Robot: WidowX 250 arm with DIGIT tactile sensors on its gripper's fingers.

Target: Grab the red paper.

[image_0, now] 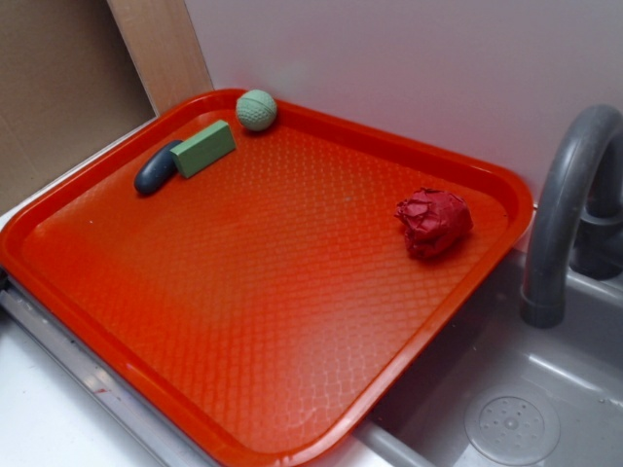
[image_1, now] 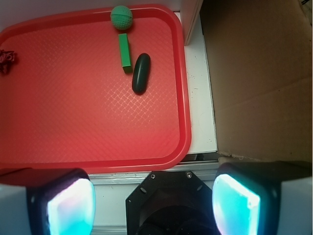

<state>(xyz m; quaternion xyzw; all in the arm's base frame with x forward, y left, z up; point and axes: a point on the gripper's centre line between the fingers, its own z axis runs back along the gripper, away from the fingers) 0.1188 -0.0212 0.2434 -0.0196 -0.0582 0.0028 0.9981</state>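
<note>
In the wrist view the fingers (image_1: 71,205) stand wide apart with nothing between them, hanging off the near rim of the tray (image_0: 97,355). Most of the tray's textured floor lies bare. The red paper (image_0: 434,223) sits alone near the tray's right edge, beside the sink (image_0: 506,418) and faucet (image_0: 565,214). At the far corner, a dark oval object (image_0: 157,169), green block (image_0: 203,148) and green ball (image_0: 257,110) cluster together.

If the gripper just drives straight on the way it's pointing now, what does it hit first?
Likely the near rim of the orange-red tray or bare tray floor just beyond it. The gripper is open, high up. The red paper lies far off at the left edge, so it would be missed.
</note>
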